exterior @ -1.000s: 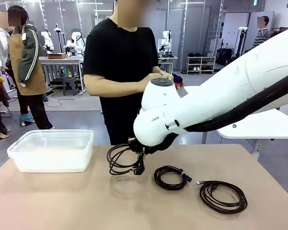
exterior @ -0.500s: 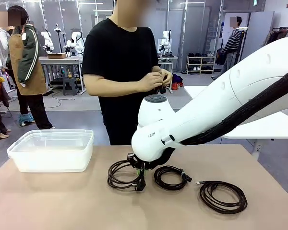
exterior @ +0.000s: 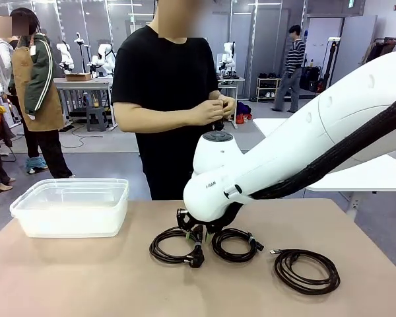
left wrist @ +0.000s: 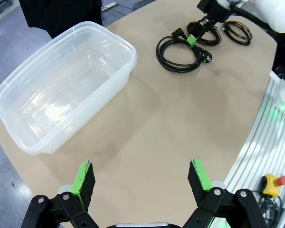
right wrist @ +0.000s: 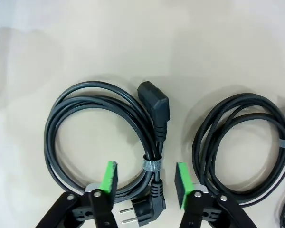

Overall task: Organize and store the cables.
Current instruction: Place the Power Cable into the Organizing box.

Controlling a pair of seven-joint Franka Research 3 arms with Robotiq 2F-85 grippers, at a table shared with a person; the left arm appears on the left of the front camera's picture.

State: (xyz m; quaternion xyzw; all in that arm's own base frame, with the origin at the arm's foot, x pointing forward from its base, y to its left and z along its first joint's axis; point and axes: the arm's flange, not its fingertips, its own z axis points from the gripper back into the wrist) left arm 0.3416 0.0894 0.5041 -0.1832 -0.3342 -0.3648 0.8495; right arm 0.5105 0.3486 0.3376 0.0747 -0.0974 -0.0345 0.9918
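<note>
Apparently at put-down, the right gripper (right wrist: pixel 146 175) stands open astride the tied stretch of the power cord coil (right wrist: pixel 99 91) lying on the table (exterior: pixel 86 277), while the left gripper (left wrist: pixel 141 178) hangs open and empty; next, I judge, it must rise and move off empty, leaving the coil there.

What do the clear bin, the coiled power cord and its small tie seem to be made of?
The clear bin: translucent, milky plastic with glossy highlights on its rim. The power cord: black rubbery or PVC jacket, smooth with a soft sheen, and a moulded plug. The tie: grey ribbed band, probably hook-and-loop fabric; too small to be sure.
</note>
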